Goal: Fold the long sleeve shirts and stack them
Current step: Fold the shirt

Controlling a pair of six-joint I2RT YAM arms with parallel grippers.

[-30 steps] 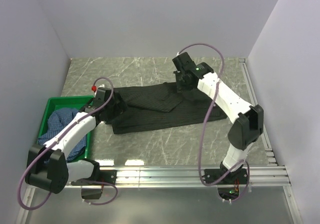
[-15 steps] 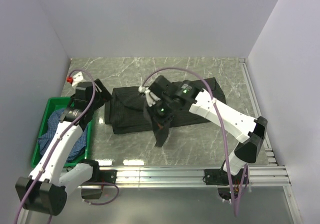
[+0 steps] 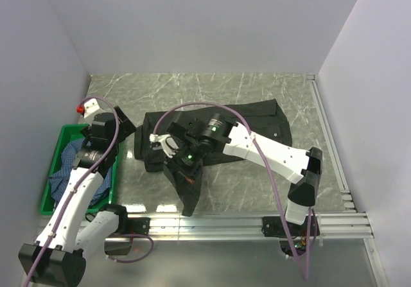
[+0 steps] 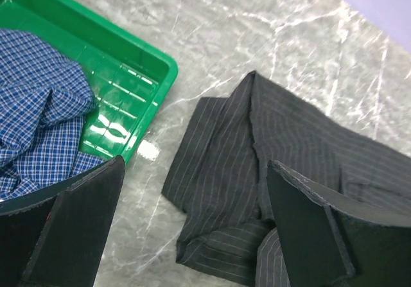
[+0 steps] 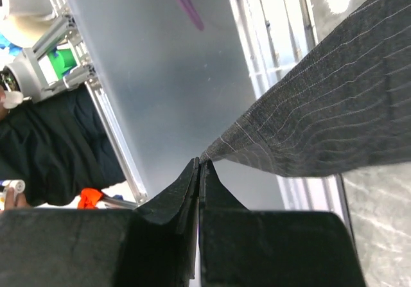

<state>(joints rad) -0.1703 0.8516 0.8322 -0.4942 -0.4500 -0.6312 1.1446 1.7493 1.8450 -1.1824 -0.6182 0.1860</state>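
Black pinstriped cloth is being pinched between the pressed-together fingers of the right pincer [image 5: 200, 166]. The grip is being taken at the very edge of the fabric, probably so that the rest can hang free. The black shirt [image 3: 257, 117] itself is lying mostly flat on the marble table [image 3: 212, 85], beyond and to the right of this pincer. A narrow strip of it, judged to be a sleeve [image 3: 190, 194], is being held up and is hanging below the pincer toward the near edge. This sleeve is apparently meant to be laid over the body of the shirt, so the fold of the first shirt is judged to be the step in hand. The left pincer [image 4: 196, 226] is being held fully spread and empty above the table, with the left end of the black shirt just under and ahead of it. Nothing is being touched by it, perhaps so that the fold is not being disturbed. The blue checked shirt [image 4: 38, 120] is lying crumpled in the green crate [image 4: 160, 65], to the left of that pincer, not yet folded.
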